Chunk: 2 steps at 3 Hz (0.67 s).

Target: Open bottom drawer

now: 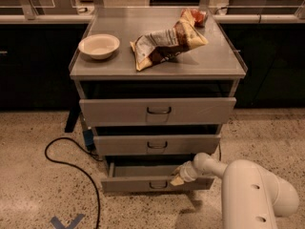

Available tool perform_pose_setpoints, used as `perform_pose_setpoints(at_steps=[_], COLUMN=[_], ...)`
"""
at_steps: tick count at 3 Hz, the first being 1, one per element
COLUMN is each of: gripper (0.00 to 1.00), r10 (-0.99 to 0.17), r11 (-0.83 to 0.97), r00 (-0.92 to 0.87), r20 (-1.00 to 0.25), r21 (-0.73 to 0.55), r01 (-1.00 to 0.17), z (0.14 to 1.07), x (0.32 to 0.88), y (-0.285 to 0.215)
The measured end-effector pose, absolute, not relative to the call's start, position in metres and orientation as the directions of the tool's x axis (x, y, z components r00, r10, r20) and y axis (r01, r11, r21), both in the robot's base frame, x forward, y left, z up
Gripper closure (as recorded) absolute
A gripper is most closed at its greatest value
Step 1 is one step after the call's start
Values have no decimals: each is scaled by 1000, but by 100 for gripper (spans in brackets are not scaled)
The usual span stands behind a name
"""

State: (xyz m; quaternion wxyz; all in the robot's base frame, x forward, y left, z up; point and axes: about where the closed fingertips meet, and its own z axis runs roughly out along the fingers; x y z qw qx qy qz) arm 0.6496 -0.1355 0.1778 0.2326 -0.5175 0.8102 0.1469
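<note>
The bottom drawer is the smallest grey front of three in the grey metal cabinet, with a small dark wire handle at its centre. It stands pulled out a little, and a dark gap shows behind its front. My gripper, on a white arm that comes in from the lower right, sits at the upper edge of the drawer front, just right of the handle.
The middle drawer and top drawer also stand slightly out. On the cabinet top are a white bowl, a crumpled chip bag and a red-topped item. A black cable loops on the floor at left.
</note>
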Motion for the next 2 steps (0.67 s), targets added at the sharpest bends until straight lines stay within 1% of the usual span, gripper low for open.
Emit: perform_pose_setpoints(at_steps=[1,2], gripper=[100,100], r10=[-773,-776], r11=[412,398], r00=[-340,-294], r20=[-536,-558], r21=[-16,-72], r01=[-911,-914], z=[176,187], x=[629,617], y=[-137,-141])
